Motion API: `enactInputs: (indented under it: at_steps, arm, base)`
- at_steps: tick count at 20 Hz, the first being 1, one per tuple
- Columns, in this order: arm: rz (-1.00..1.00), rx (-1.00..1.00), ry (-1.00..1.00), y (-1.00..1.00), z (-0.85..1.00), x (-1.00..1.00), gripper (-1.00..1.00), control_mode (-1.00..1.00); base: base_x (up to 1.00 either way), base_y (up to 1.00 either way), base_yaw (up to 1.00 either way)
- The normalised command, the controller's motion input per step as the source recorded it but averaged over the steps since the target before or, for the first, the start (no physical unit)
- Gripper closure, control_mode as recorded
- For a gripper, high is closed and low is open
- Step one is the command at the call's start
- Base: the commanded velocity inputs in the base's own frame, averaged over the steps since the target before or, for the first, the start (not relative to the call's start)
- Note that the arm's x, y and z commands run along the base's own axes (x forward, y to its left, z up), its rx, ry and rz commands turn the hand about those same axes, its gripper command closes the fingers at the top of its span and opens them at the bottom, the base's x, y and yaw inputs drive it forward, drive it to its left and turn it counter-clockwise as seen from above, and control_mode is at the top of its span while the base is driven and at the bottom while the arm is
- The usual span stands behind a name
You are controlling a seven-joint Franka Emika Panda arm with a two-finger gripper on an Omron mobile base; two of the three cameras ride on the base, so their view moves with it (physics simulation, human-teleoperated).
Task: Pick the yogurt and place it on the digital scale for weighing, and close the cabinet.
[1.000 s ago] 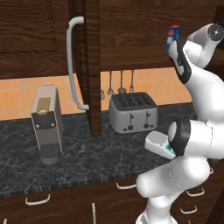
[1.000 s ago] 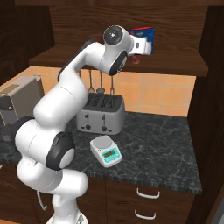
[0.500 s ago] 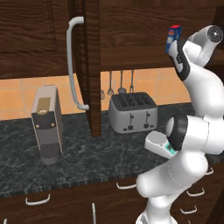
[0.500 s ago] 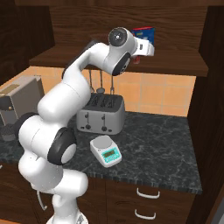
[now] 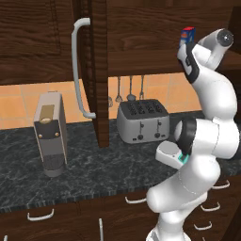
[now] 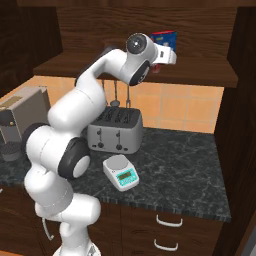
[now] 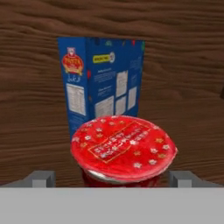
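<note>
The yogurt, a small dark red cup with a red starred lid, stands on the shelf inside the cabinet. My gripper is open, with one fingertip on each side of the cup and not closed on it. In the right base view the hand reaches into the cabinet at shelf height. The digital scale lies on the counter in front of the toaster, and the arm partly covers the scale in the left base view. The cabinet's left door stands open with its pale bar handle facing me.
A tall blue box with a red top stands just behind the yogurt, and its top shows as the blue box beside the hand. A silver toaster and a coffee machine sit on the dark counter. Drawers with short handles run below.
The hand has edged slightly further toward the shelf. The jaws stay wide open and the yogurt has not moved.
</note>
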Motion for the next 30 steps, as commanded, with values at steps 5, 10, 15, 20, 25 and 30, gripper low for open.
enactInputs:
  at_steps: [5, 10, 15, 20, 25, 30]
  arm:
    - [0.00, 0.00, 0.00, -0.02, -0.03, 0.16, 1.00, -1.00]
    - [0.00, 0.00, 0.00, -0.05, -0.06, 0.22, 1.00, -1.00]
    - [0.00, 0.00, -0.02, -0.02, 0.00, -0.04, 1.00, -1.00]
    - [0.00, 0.00, -0.36, 0.05, 0.00, -0.91, 1.00, -1.00]
    - [0.00, 0.02, -0.41, 0.53, -0.15, -1.00, 1.00, -1.00]
    - [0.08, 0.16, -0.04, 0.00, 0.01, -1.00, 1.00, -1.00]
  base:
    - [0.00, 0.00, 0.00]
    - [0.00, 0.00, 0.00]
    - [0.00, 0.00, 0.00]
    - [0.00, 0.00, 0.00]
    - [0.00, 0.00, 0.00]
    - [0.00, 0.00, 0.00]
